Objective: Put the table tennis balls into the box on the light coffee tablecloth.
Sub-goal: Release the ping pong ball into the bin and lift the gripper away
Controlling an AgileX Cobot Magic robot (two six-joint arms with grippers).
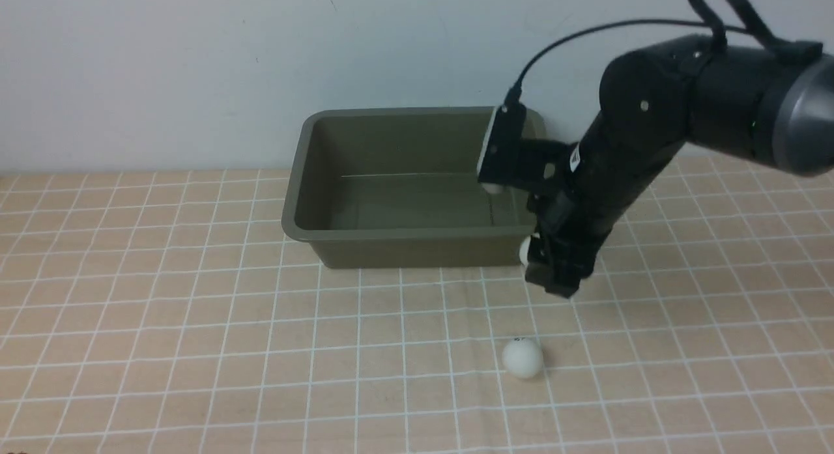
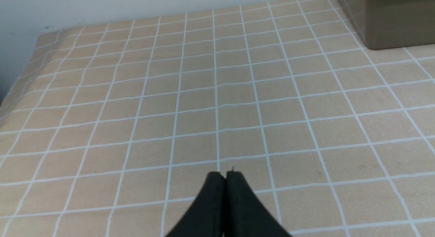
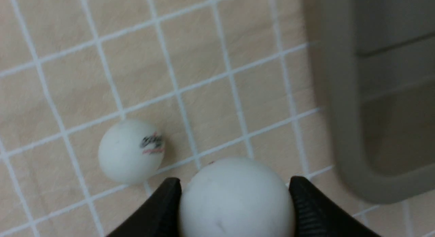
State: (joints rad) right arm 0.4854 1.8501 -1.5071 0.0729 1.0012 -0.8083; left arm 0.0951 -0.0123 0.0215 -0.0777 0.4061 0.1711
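Right gripper (image 3: 234, 182) pinched one small white matte table tennis ball (image 3: 234, 203), just outside the near right corner of the olive-green plastic box (image 1: 404, 252), likely staged to clear its rim. Second white ball (image 1: 522, 357) lay on peach-tan gridded tablecloth (image 1: 195, 343). Left gripper (image 2: 224, 177) closed, empty.

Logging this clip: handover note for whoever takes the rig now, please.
Left gripper: shut, empty, over the peach-tan gridded tablecloth.
Right gripper: shut on a white table tennis ball, by the near right corner of the olive-green plastic box, not yet over it.
Second white ball, printed mark, lies on the cloth.
Done: one ball, partly seen in the box.
Left: drop this one in, fetch the other.
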